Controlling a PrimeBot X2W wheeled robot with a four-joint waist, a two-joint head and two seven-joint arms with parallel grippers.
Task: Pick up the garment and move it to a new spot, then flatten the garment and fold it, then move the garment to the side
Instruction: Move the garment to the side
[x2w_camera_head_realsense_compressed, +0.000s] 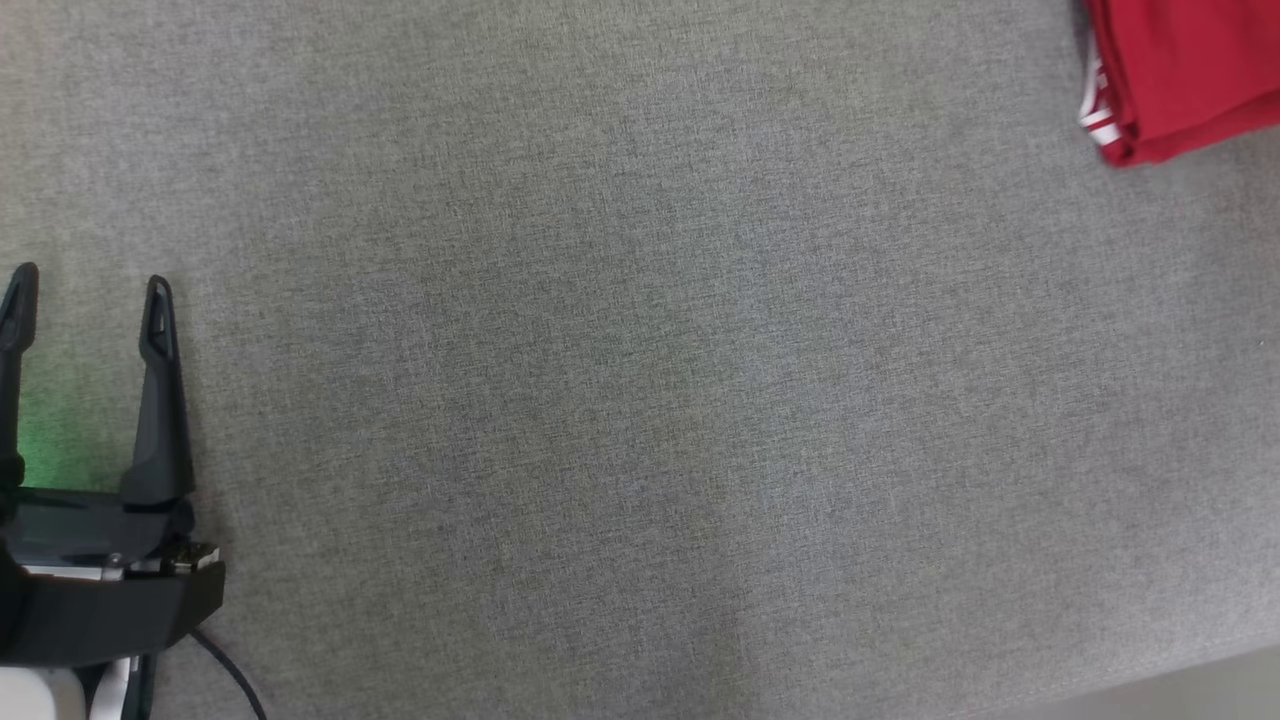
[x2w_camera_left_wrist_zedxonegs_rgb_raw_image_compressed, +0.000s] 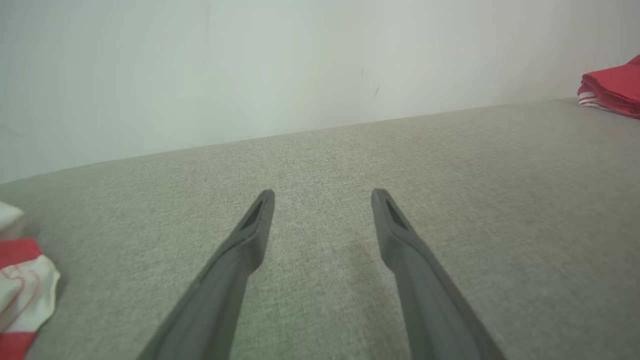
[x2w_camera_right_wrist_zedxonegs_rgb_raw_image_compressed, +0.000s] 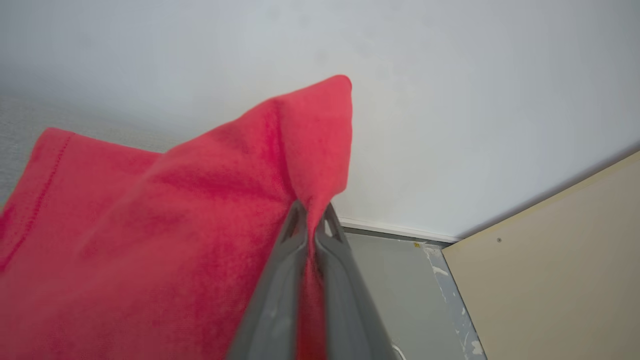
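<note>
The folded red fabric garment (x2w_camera_head_realsense_compressed: 1180, 70) is cut by the top and right edges of the head view, so its full outline cannot be told. The dark two-fingered left pincer (x2w_camera_head_realsense_compressed: 90, 280) loses part of its outer finger at the left edge. In the left wrist view a red-and-white cloth (x2w_camera_left_wrist_zedxonegs_rgb_raw_image_compressed: 22, 290) lies half outside the left edge (its kind is unclear). The grey right pincer (x2w_camera_right_wrist_zedxonegs_rgb_raw_image_compressed: 314, 207) hides the fold of fabric pinched between its fingers.

the middle and lower right of the head view are left open over the grey surface (x2w_camera_head_realsense_compressed: 640, 400). the upper right corner is blocked by the folded red garment (x2w_camera_head_realsense_compressed: 1170, 70), the lower left by the left gripper (x2w_camera_head_realsense_compressed: 89, 282). in the left wrist view, a red-and-white cloth (x2w_camera_left_wrist_zedxonegs_rgb_raw_image_compressed: 20, 295) is found at the lower left edge.
</note>
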